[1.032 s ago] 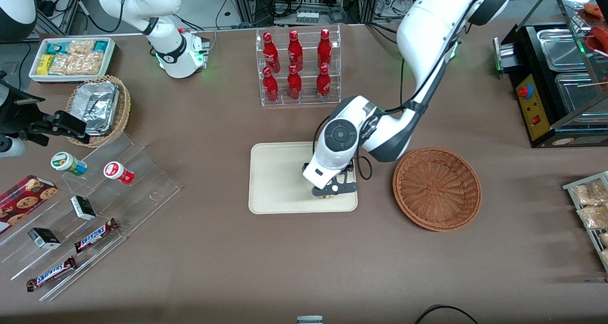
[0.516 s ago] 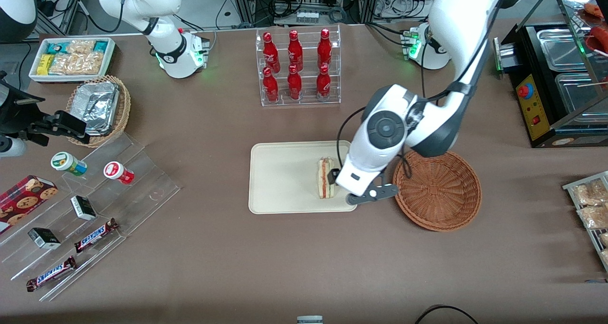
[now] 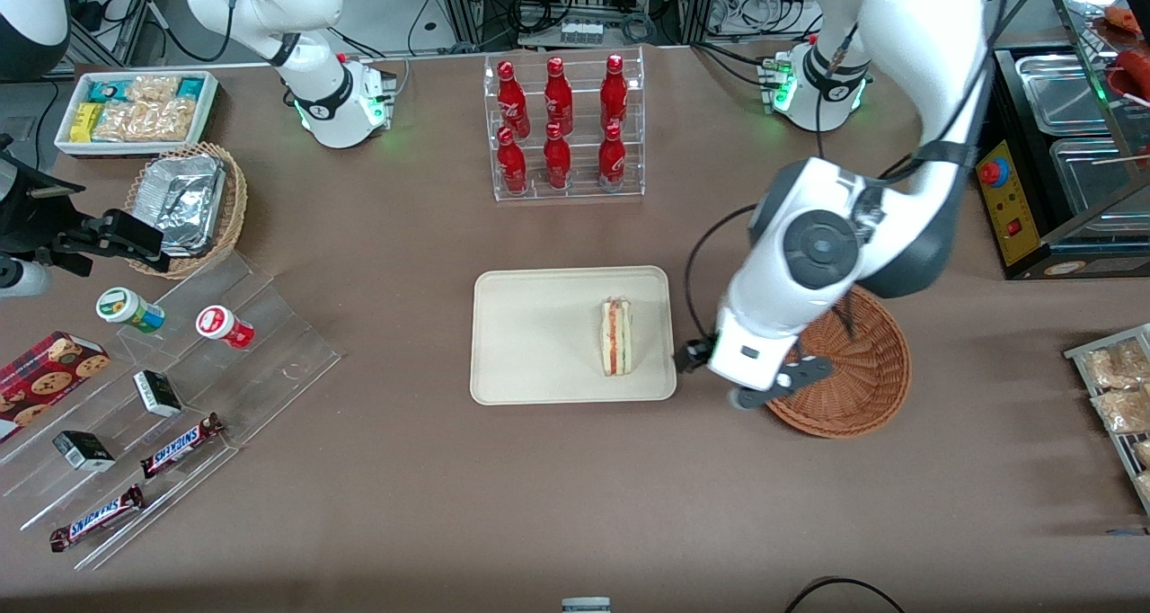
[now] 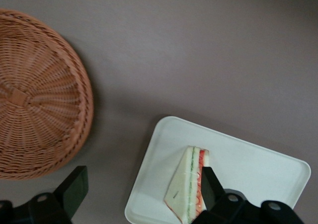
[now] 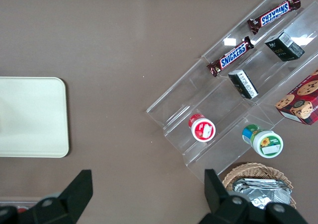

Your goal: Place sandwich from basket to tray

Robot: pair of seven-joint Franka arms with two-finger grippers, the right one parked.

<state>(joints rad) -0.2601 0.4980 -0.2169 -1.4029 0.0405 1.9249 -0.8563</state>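
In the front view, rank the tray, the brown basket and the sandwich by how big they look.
1. Tray: largest.
2. Basket: next, though the arm covers part of it, so the gap is unsure.
3. Sandwich: clearly smallest, lying on the tray.
The gripper hangs open, empty, between tray and basket.

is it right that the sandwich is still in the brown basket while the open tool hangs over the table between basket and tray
No. The sandwich lies on the tray, as the front view shows; the brown basket holds nothing. The rest stands: the open tool hangs between them.
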